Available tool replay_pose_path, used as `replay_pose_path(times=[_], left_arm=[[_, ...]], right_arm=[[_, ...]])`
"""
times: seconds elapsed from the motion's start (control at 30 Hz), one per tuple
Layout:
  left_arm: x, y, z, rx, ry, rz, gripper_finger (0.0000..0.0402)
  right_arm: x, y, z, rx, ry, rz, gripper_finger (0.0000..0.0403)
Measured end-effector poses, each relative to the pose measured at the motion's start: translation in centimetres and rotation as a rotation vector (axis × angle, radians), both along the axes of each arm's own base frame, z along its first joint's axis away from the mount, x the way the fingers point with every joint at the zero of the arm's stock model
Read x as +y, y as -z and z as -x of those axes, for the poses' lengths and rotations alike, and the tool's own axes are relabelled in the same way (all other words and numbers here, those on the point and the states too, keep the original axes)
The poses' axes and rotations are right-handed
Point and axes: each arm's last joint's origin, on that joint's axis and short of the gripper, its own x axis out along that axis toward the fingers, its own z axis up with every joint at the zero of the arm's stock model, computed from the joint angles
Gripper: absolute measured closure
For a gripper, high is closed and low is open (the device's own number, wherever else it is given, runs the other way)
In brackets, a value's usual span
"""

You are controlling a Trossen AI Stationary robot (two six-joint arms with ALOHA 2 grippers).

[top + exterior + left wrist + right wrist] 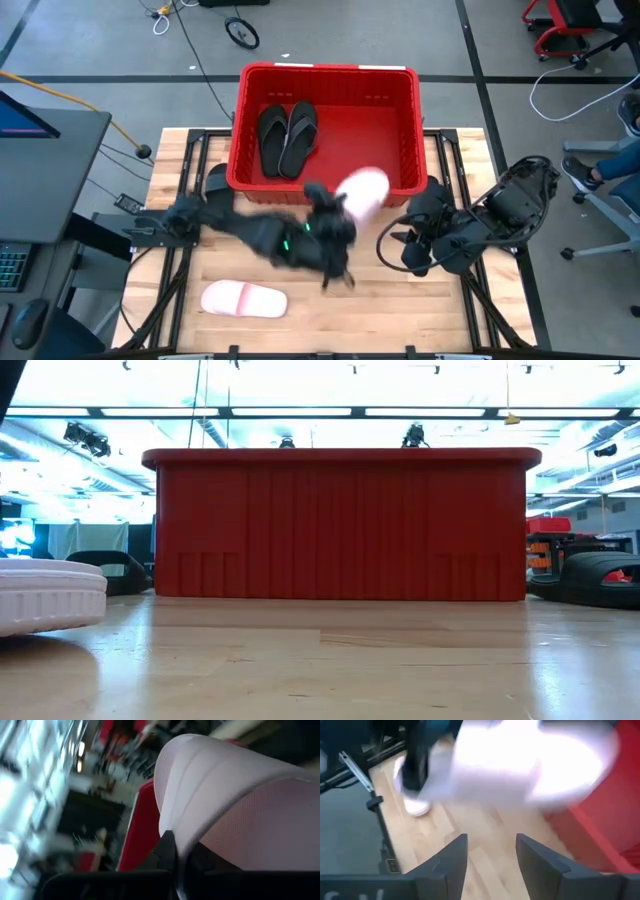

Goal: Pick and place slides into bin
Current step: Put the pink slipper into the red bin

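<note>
**Over the bin's near wall, a pink slide in the left fingers**

Above the near wall of the red bin (326, 72), the left gripper (338, 208) held a pale pink slide (362, 194), its fingers (167, 851) pinching the sandal's edge. The slide hung over the bin's front rim, toward its right corner. Inside the bin, two black slides (287, 138) lay side by side against the left wall. A second pink slide (243, 298) rested flat on the bench (400, 310), near the front left. The right gripper (491, 851) waited to the right of the bin, high over the bench, its fingers spread apart.
</note>
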Motion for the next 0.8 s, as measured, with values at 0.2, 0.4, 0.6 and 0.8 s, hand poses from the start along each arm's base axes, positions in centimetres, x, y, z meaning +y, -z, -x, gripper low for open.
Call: replay_pose_path(times=[0.2,0.4,0.6,0.8], left_arm=[[9.0,-2.8,-0.7,-0.217,-0.162,0.17,0.039],[19.9,-1.0,-3.2,-0.294,-0.309,0.247,0.039],[29.2,3.4,-3.9,-0.317,-0.446,0.382,0.039],[34.2,9.9,-5.2,-0.217,-0.534,0.441,0.039]], right_arm=[[1.3,0.0,0.9,-0.021,-0.006,-0.036,0.0229],[1.9,-0.1,1.4,-0.066,0.0,0.002,0.0229],[2.1,-0.1,1.6,-0.074,-0.003,0.01,0.0229],[2.0,-0.2,1.5,-0.095,0.002,0.054,0.0229]])
